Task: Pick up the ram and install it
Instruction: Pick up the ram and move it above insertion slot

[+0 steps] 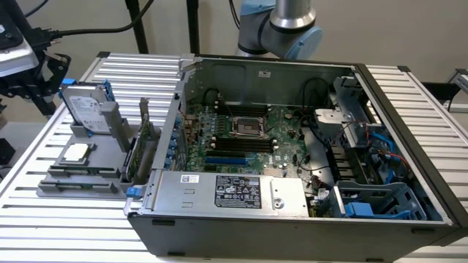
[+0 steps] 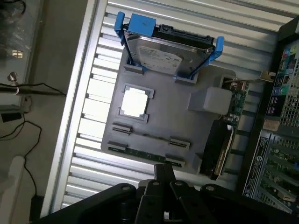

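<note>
The ram (image 2: 145, 155), a thin green stick, lies on edge in the outer row of clips of a grey fixture (image 2: 173, 121), on the side far from the hard drive. My gripper (image 2: 164, 169) hovers high above that side with its dark fingers (image 2: 164, 175) shut on nothing. In the exterior view the gripper (image 1: 43, 64) hangs at the upper left, above and to the left of the fixture (image 1: 80, 181). The open computer case (image 1: 292, 219) holds the motherboard, whose long black slots (image 1: 241, 143) lie bare.
On the fixture stand a hard drive in a blue carrier (image 2: 166, 53), a CPU (image 2: 134, 101) and a green expansion card (image 2: 223, 140). The case's power supply (image 1: 234, 192) and drive cage (image 1: 373, 200) line its front. Cables (image 2: 18, 88) lie beside the ribbed metal table (image 1: 66, 230).
</note>
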Controlling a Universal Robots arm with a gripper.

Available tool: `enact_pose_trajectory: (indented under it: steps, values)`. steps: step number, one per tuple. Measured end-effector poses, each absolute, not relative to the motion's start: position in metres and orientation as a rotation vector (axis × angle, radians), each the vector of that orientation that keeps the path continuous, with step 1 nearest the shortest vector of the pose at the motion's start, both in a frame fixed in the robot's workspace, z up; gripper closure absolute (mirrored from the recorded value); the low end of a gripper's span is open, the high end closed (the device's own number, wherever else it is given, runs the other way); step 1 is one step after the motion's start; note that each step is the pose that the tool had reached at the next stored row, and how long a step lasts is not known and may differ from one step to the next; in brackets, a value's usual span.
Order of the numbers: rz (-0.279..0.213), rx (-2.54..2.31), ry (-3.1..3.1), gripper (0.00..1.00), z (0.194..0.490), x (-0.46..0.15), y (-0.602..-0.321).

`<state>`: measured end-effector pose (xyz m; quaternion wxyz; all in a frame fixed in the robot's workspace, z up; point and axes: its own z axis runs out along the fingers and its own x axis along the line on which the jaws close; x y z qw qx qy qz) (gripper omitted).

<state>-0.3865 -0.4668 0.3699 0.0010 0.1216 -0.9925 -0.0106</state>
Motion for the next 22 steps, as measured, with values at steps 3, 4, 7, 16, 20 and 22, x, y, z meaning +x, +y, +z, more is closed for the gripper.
enact_pose_trajectory:
  steps: [3, 4, 7, 16, 20, 22]
  values:
    - [-0.033, 0.466, -3.104, 0.89, 0.3697, -0.3865, -0.4668]
    - [-0.033, 0.495, -3.1, 0.89, 0.3698, -0.3865, -0.4668]
    - [-0.033, 0.58, -3.084, 0.89, 0.3697, -0.3865, -0.4668]
    - [-0.033, 0.829, -3.025, 0.89, 0.3694, -0.3865, -0.4668]
    - [-0.032, 0.938, -2.992, 0.89, 0.3694, -0.3865, -0.4668]
    - [-0.032, 0.993, -2.974, 0.89, 0.3694, -0.3865, -0.4668]
